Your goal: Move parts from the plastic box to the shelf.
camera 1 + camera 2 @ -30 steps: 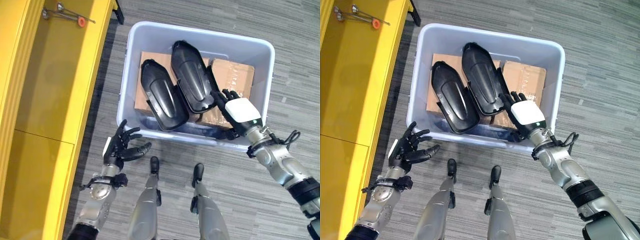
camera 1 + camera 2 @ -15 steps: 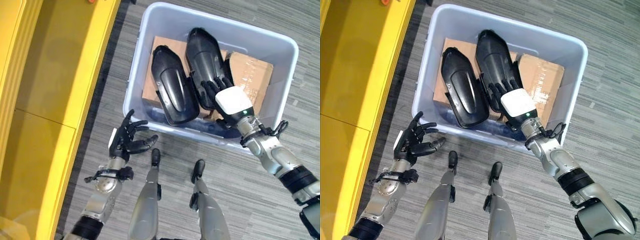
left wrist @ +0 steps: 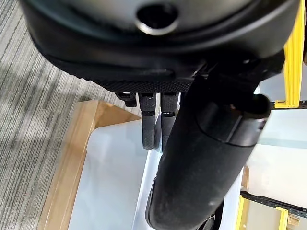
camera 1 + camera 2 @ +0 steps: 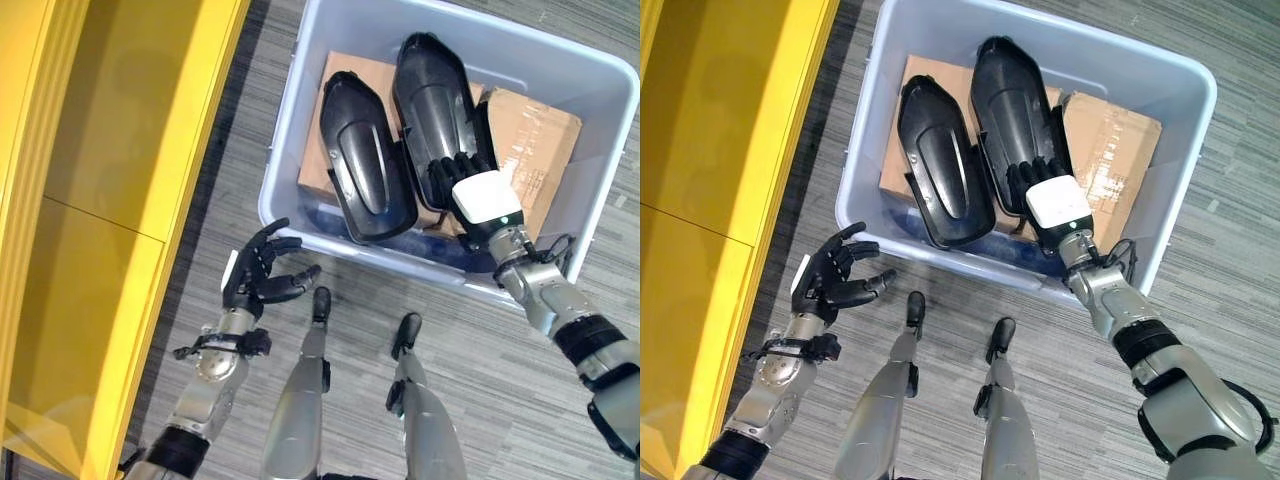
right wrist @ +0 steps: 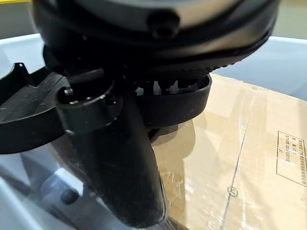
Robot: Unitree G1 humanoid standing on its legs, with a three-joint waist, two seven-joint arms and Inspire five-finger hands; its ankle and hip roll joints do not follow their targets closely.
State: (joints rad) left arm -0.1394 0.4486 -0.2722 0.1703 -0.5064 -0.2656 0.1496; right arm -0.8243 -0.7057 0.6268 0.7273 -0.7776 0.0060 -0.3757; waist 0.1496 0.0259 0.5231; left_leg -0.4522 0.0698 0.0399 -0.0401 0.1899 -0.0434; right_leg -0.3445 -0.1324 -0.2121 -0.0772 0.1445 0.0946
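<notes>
Inside box (image 4: 300,150): two black parts (image 4: 365,158).

Two glossy black moulded plastic shells (image 4: 400,140) lie on matt brown cardboard cartons (image 4: 535,160) in a smooth pale-blue plastic box (image 4: 300,130); grey ribbed carpet floor (image 4: 250,120).

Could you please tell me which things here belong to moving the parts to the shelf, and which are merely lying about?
Belonging to the job:
plastic box
right black part, with the right hand on it
left black part
yellow shelf
left hand, open above the floor

Lying about:
cardboard boxes under the parts
grey carpet
</notes>
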